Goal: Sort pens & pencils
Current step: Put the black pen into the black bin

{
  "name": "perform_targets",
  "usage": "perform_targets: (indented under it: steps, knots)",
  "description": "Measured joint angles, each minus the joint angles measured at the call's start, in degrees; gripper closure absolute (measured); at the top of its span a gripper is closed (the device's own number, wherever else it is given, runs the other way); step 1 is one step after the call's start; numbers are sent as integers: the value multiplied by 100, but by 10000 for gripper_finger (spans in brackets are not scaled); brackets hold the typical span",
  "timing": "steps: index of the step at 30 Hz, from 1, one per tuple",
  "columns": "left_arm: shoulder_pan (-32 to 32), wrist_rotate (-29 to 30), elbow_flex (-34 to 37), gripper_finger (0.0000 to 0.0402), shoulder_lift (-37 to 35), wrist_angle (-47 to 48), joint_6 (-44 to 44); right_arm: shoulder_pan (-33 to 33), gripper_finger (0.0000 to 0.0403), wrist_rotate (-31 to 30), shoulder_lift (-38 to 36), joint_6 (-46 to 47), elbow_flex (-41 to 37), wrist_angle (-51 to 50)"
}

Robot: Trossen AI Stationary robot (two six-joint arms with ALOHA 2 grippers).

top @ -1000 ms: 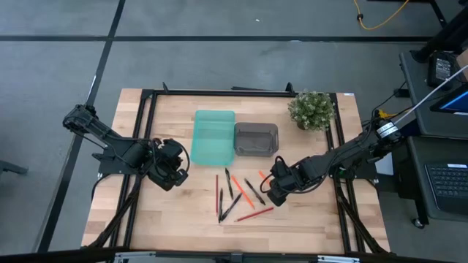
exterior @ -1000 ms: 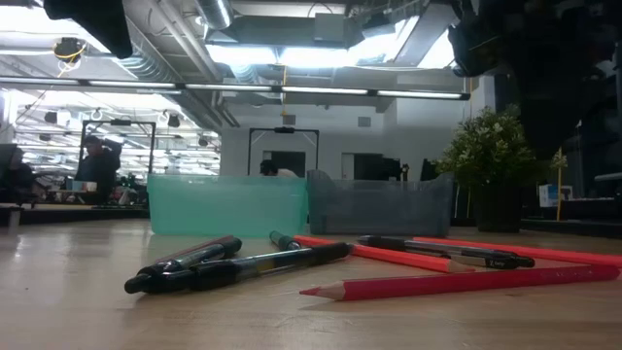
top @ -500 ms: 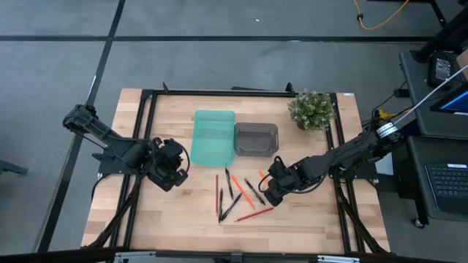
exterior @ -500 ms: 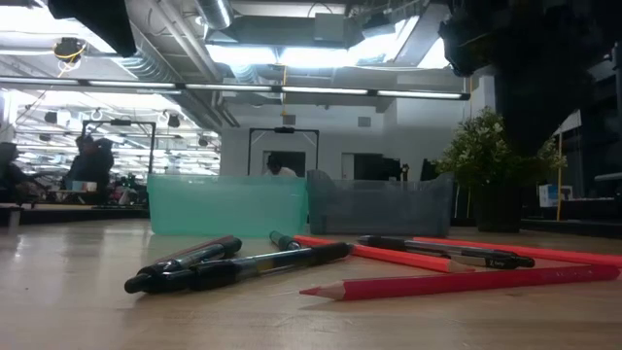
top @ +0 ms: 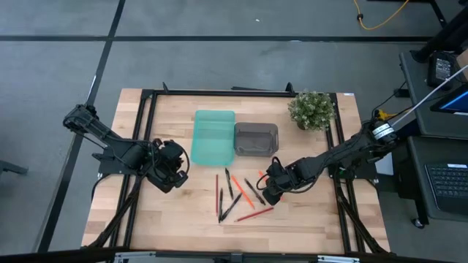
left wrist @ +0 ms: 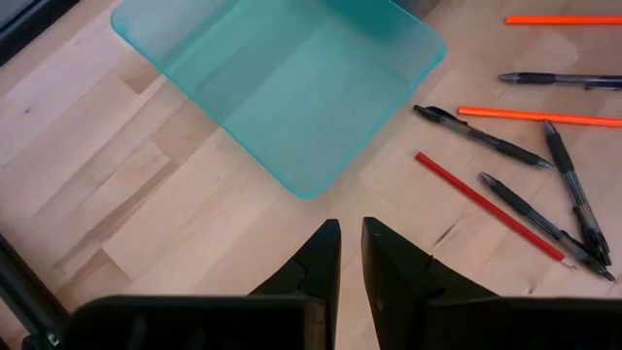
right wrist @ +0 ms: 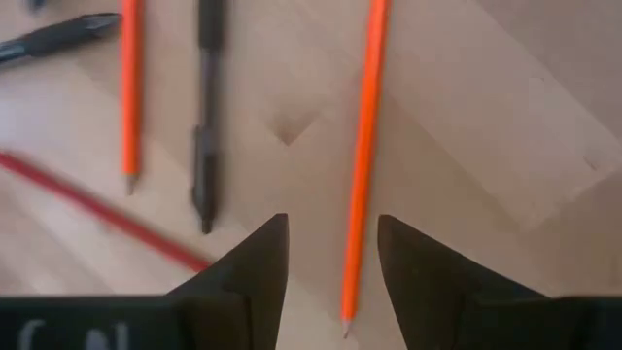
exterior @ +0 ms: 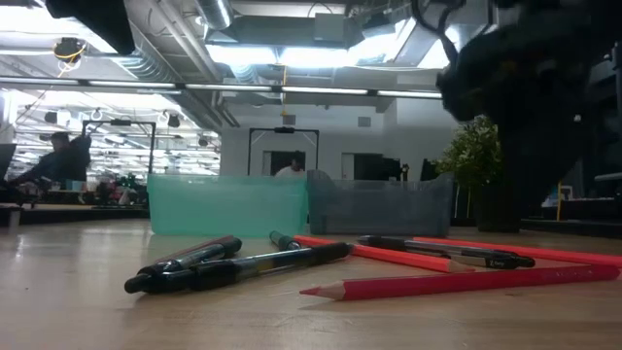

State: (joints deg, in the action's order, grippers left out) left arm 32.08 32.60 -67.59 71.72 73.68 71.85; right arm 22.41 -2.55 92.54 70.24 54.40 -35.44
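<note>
Lying loose on the table in front of the two trays, the pens and pencils are thin straight sticks: black pens with clips, orange and red pencils with sharpened tips. The right gripper hangs over an orange pencil, fingers spread either side of it, not touching. The left gripper waits near the teal tray, fingers nearly together, holding nothing. Pale wood planks form the tabletop inside a black frame. The teal tray and grey tray are translucent plastic with rounded corners; a small potted plant stands nearby. Beyond lies an office with ceiling lights
</note>
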Motion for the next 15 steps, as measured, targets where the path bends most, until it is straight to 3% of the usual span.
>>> perform_targets:
  steps: [7,15]
  knots:
    - [-2,1,4,360,73,23,-12,-120,242,607,358,2,-20,169]
    - [-2,1,4,360,140,25,-42,-134,242,720,471,2,-18,135]
